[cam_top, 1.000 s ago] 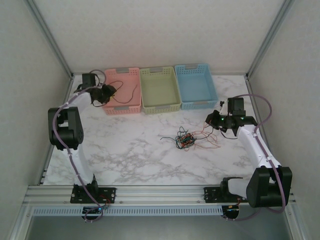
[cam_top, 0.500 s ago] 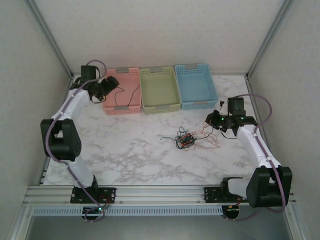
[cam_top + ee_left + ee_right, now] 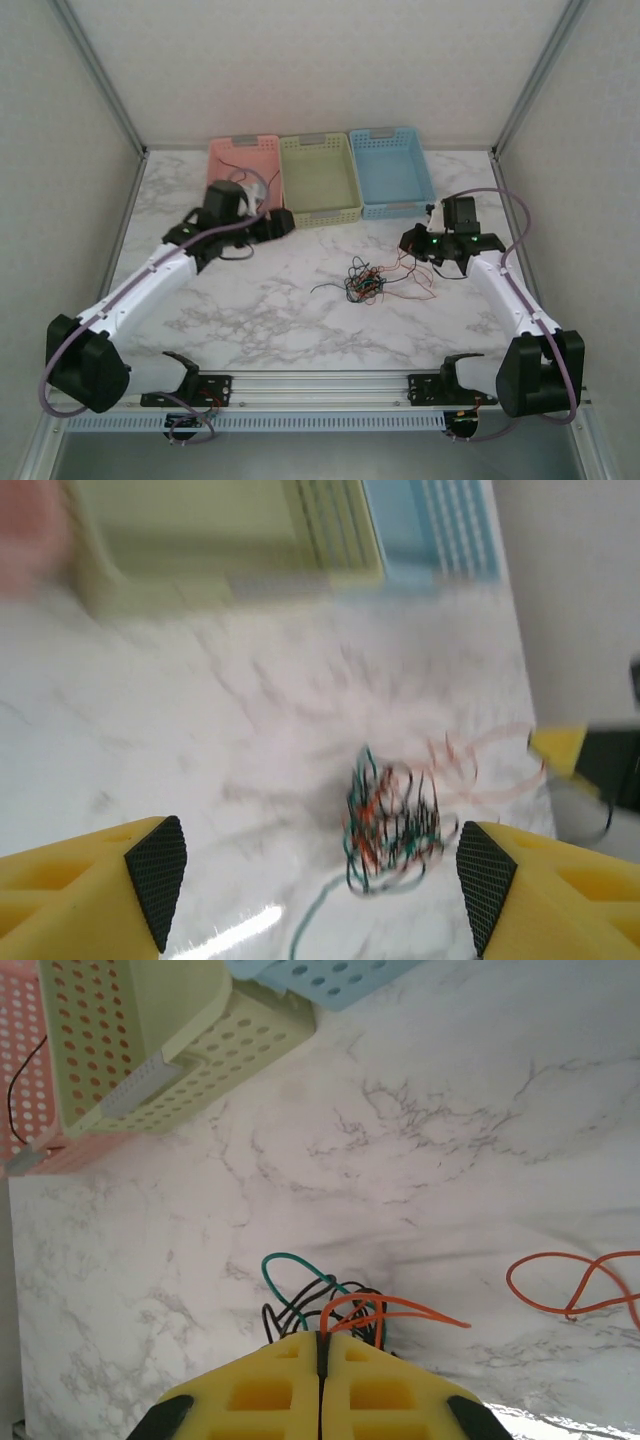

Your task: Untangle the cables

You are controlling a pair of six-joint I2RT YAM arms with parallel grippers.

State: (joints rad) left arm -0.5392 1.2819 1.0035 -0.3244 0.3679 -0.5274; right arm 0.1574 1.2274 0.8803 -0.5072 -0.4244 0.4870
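Observation:
The cables lie in a small tangle of thin black, green and orange wires on the marble table, right of centre. In the left wrist view the cables sit blurred ahead of my left gripper, whose jaws stand wide open and empty. That left gripper hovers by the front of the baskets, left of the tangle. My right gripper is just right of the tangle. Its jaws are shut, and an orange cable comes out from between the tips, with black and green loops beside it.
Three baskets stand in a row at the back: pink, green and blue. A thin black wire lies in the pink one. A loose orange loop lies on the table to the right of the tangle.
My left arm swung from over the pink basket up and toward the table's middle, and its jaws opened. The right gripper and the tangle shifted slightly left.

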